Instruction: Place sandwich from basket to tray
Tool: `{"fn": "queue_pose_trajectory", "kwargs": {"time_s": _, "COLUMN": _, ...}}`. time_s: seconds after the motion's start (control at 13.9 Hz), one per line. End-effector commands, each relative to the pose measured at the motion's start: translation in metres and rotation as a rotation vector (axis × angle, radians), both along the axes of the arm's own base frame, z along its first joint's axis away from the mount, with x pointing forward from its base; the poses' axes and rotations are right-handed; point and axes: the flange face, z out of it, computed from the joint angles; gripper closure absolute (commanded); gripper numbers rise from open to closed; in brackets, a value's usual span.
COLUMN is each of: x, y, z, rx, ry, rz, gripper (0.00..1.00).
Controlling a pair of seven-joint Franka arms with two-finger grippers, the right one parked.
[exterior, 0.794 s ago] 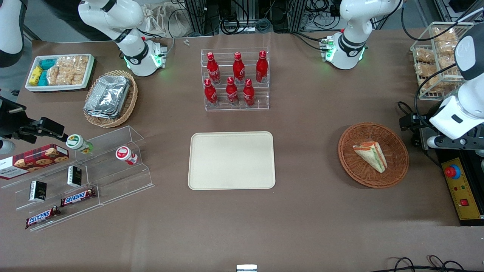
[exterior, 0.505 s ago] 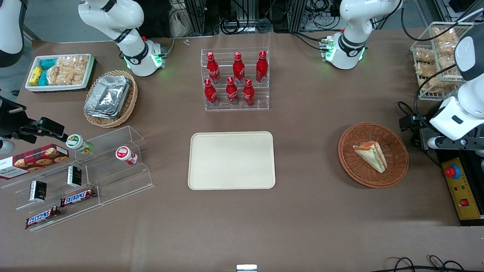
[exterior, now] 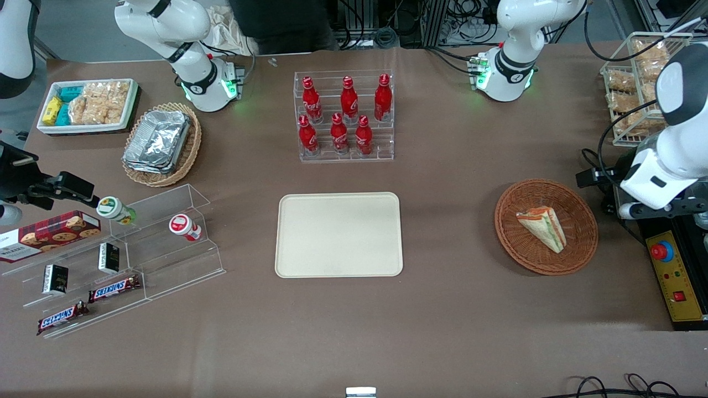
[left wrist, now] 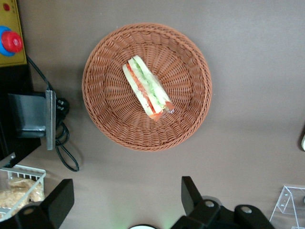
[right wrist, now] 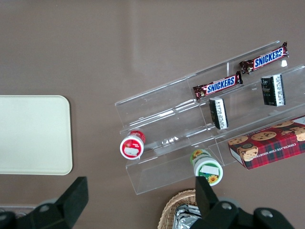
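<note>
The sandwich (exterior: pixel 543 226) is a wrapped triangular wedge with green, orange and red layers, lying in the round reddish-brown wicker basket (exterior: pixel 509 221) toward the working arm's end of the table. The cream tray (exterior: pixel 338 234) lies flat at the table's middle with nothing on it. My left gripper (exterior: pixel 655 207) hangs high beside the basket, over the table's end. In the left wrist view the gripper (left wrist: pixel 126 195) is open wide and holds nothing. The basket (left wrist: pixel 105 95) and the sandwich (left wrist: pixel 147 88) lie far below it. The tray also shows in the right wrist view (right wrist: pixel 33 133).
A yellow control box with a red stop button (exterior: pixel 675 276) and cables lie under the working arm. A wire rack of snack bags (exterior: pixel 636 83) stands near it. A clear rack of red bottles (exterior: pixel 345 116) stands farther from the camera than the tray.
My left arm has shifted a little toward the basket. The sandwich, basket and tray have not moved.
</note>
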Motion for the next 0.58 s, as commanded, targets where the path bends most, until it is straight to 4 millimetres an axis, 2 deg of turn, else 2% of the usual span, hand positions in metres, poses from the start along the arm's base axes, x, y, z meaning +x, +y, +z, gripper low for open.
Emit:
{"fn": "queue_pose_trajectory", "kwargs": {"time_s": 0.0, "x": -0.007, "y": 0.003, "z": -0.039, "rx": 0.005, "ry": -0.016, "rz": 0.084, "gripper": 0.0}}
{"fn": "queue_pose_trajectory", "kwargs": {"time_s": 0.22, "x": -0.013, "y": 0.005, "z": -0.083, "rx": 0.014, "ry": -0.048, "rz": 0.138, "gripper": 0.01}}
{"fn": "queue_pose_trajectory", "kwargs": {"time_s": 0.51, "x": -0.019, "y": 0.011, "z": -0.138, "rx": 0.02, "ry": -0.126, "rz": 0.315, "gripper": 0.04}}
